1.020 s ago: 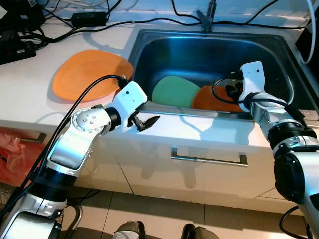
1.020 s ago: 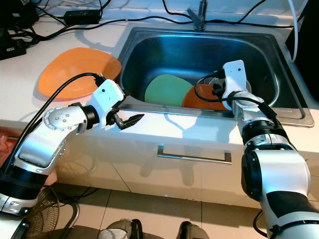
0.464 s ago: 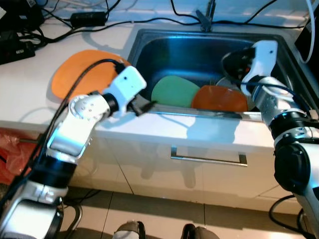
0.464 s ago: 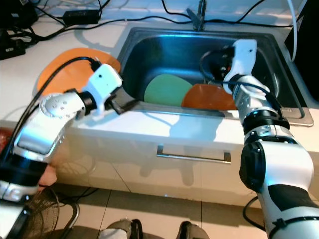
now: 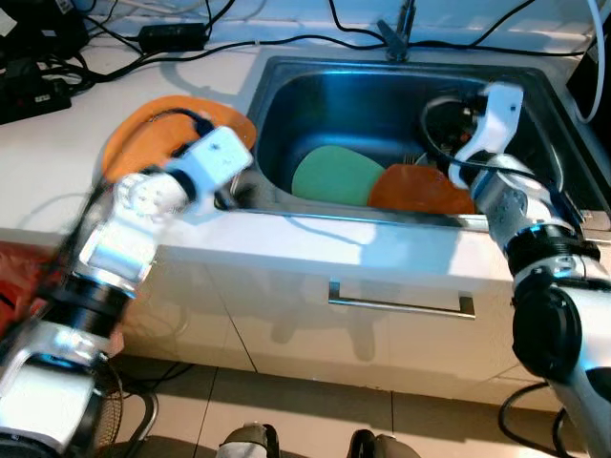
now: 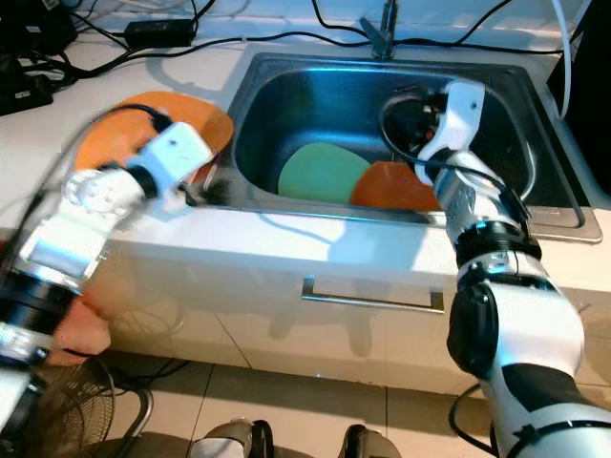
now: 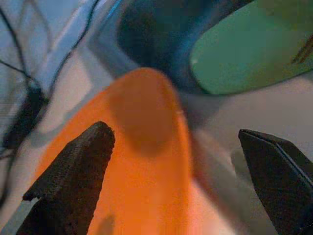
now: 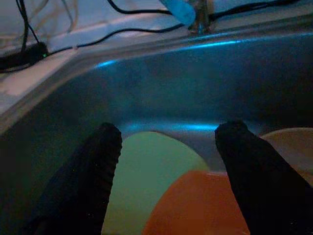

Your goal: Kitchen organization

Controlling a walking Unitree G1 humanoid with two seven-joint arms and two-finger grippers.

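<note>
The left end effector (image 7: 166,161) is hovering just above the orange plate (image 5: 143,143) that is lying on the white table (image 5: 57,181) beside the sink (image 5: 315,105), its two black fingers (image 7: 73,171) spread wide apart with the plate's near rim between them. A second ago this arm was hanging out in front of the table's edge, clear of everything; since then it has been swinging back and inward over the plate, and it is blurred in the head views, so it looks to be moving fast.

The right end effector (image 8: 166,171) is sitting inside the sink, fingers parted and holding nothing, pointing across the basin at the green plate (image 5: 334,175) and the second orange plate (image 5: 420,189), which is overlapping the green one's edge. A second ago it was low, close against that orange plate; it has since lifted and pulled toward the back wall under the faucet (image 5: 396,29). A pale dish (image 8: 288,142) is showing at the edge of its wrist view.

Judging from this, the right arm is giving way and the left is taking over: the plate on the table is probably the next item to be gripped, and nothing is grasped yet. Cables (image 5: 191,43) are lying behind the plate, near enough to snag a careless lift.
</note>
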